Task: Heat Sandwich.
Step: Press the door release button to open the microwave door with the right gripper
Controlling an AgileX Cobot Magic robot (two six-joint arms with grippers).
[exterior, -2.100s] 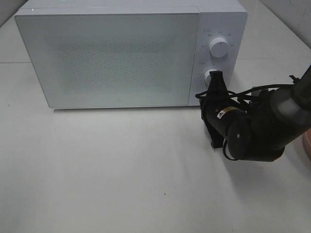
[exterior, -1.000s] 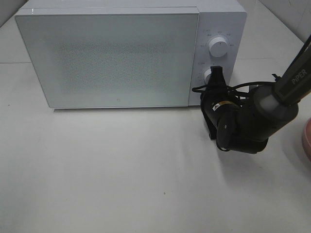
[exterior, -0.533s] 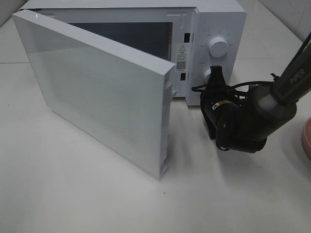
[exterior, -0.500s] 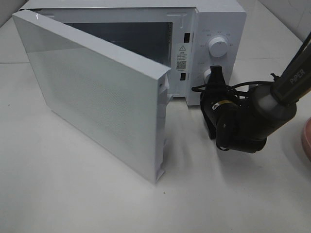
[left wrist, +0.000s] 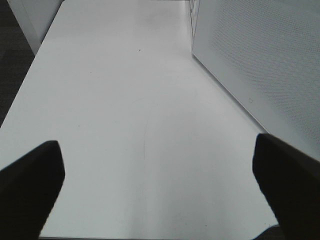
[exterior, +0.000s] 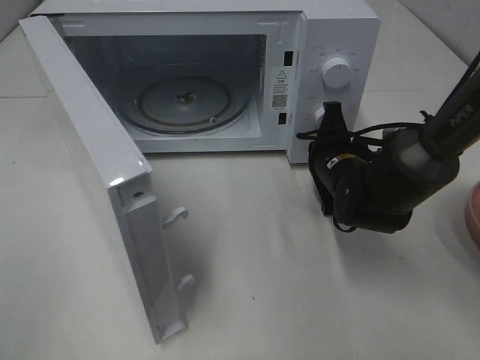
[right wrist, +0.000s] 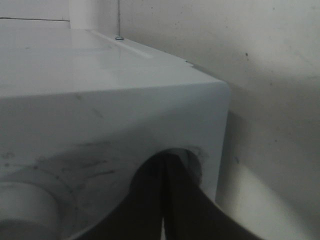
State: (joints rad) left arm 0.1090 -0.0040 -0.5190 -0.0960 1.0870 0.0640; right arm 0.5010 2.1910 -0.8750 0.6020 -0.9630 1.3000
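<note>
White, smooth tabletop (exterior: 300, 300) carries a boxy white microwave (exterior: 341, 34). We see its door (exterior: 97, 172) standing wide open, showing the round glass turntable (exterior: 187, 101). Our right claw (exterior: 334, 118), pressed together, sits at the lower knob (exterior: 322, 116). Our left claw (left wrist: 159, 185) hangs spread beside the door's dotted panel. A pink plate (exterior: 473, 217) shows only its edge. We cannot tell where the sandwich is.

"PiPER" in white along the right arm (exterior: 458, 120); warning-triangle label (exterior: 281, 77) on the microwave (exterior: 341, 26) frame, print too small to read; markings around the dial (exterior: 337, 73) likewise.
</note>
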